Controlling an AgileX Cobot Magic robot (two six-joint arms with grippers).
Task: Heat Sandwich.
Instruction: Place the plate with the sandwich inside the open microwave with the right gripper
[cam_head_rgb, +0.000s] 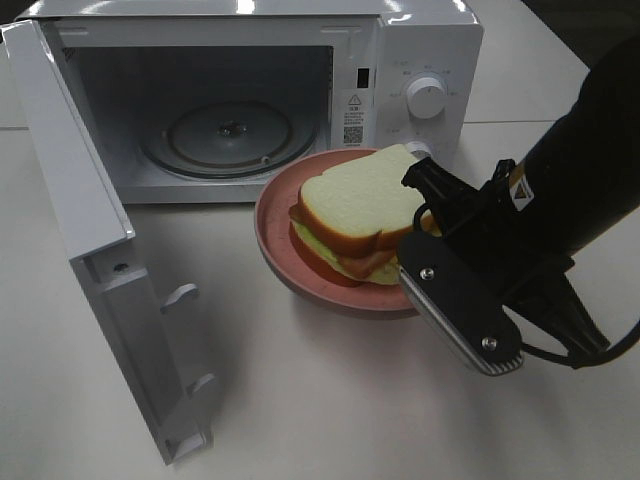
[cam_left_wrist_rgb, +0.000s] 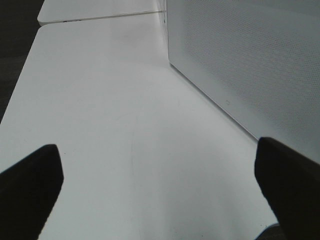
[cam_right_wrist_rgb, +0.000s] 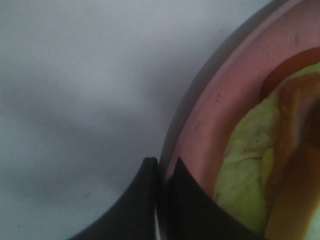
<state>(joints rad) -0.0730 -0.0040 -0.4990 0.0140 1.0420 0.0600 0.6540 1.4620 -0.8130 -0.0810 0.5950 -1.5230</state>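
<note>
White desk (cam_head_rgb: 330, 400) seen, microwave (cam_head_rgb: 420, 60) at back edge, door (cam_head_rgb: 90, 230) swung open. Found sandwich (cam_head_rgb: 360, 215) on pink plate (cam_head_rgb: 300, 275) just before microwave mouth; right gripper (cam_right_wrist_rgb: 161, 172) pinched on plate rim. Noted left gripper (cam_left_wrist_rgb: 157, 150) gaping wide over desk near door.

The right arm (cam_head_rgb: 590, 150) stretches inward, right fingers (cam_right_wrist_rgb: 142, 200) pinched tight; left fingers (cam_left_wrist_rgb: 30, 190) spread wide.
</note>
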